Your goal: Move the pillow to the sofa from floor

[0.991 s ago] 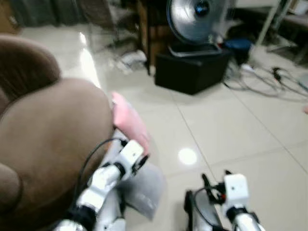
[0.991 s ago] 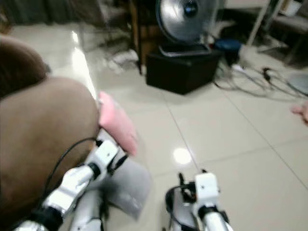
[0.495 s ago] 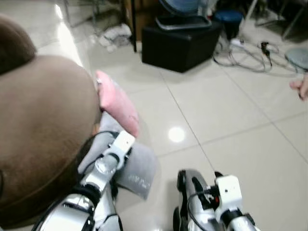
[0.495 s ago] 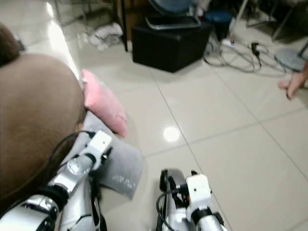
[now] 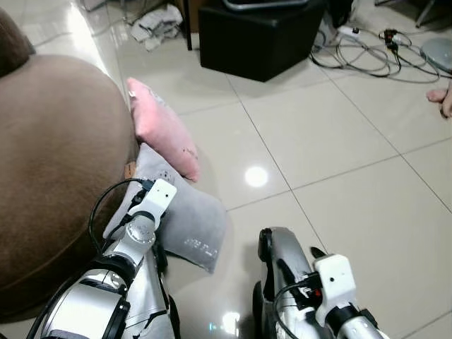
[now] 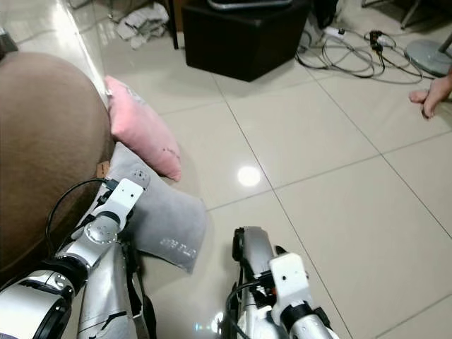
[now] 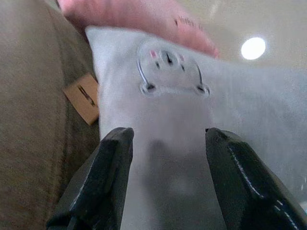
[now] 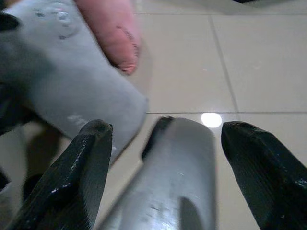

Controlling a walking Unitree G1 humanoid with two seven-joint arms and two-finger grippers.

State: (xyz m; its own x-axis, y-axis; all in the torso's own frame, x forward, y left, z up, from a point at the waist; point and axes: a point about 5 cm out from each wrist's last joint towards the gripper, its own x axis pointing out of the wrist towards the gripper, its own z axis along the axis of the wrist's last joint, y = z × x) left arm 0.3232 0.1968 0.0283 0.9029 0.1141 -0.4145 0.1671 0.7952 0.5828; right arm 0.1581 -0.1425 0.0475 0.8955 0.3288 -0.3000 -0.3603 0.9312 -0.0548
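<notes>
Two pillows are lying on the tiled floor against the right edge of the brown sofa, which is filling the left side of the scene. The grey pillow is sitting nearer, leaning on the sofa's side, its right corner jutting out over bare tile. The pink pillow is resting just beyond it, tilted against the sofa and overlapping the grey one's far edge. To the right of both, the glossy floor is lying open across several tiles, as far as a black box at the far side and a tangle of cables at the far right.

The grey pillow is looking soft and plain, carrying a small stitched round emblem near its far end and pale lettering near its near corner. A tan tag is showing on the sofa beside it.

The left gripper is hovering just over the grey pillow, fingers spread apart. The right gripper is hanging low at the near right, fingers also spread wide, holding nothing.

A person's foot is showing at the far right edge.
</notes>
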